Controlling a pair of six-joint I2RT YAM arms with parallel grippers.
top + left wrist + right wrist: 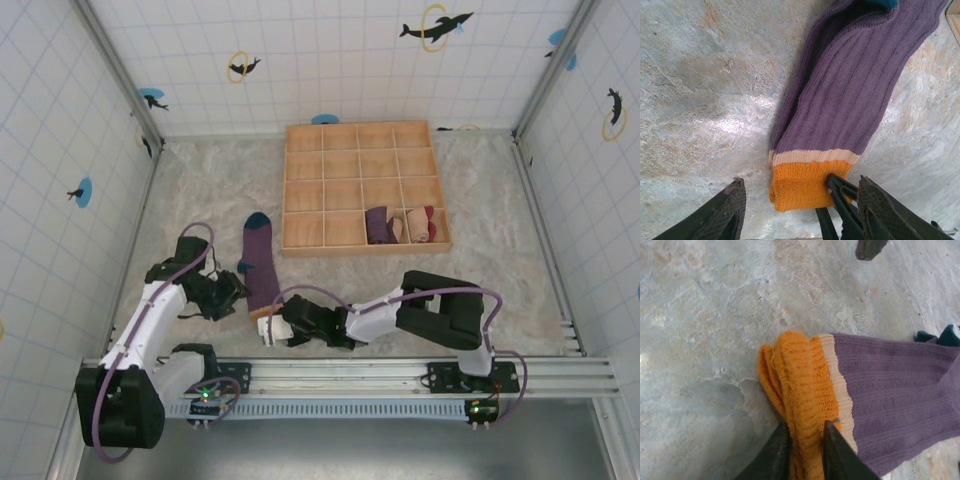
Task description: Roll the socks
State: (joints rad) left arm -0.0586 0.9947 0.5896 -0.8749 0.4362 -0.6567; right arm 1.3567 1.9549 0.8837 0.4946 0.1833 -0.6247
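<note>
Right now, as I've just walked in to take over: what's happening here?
The right gripper is pinched shut on the orange cuff of a purple knit sock with a teal toe, lying flat, unrolled, on the table. The left gripper hangs open at that cuff. A bundled purple sock and a bundled tan sock sit in the near row of a wooden grid tray.

Wooden grid tray (358,126) sits far-centre on the marbled grey bench (500,270). White tiled walls (330,70) carry dolphin stickers (437,26). Aluminium rail (380,375) runs along near edge.
</note>
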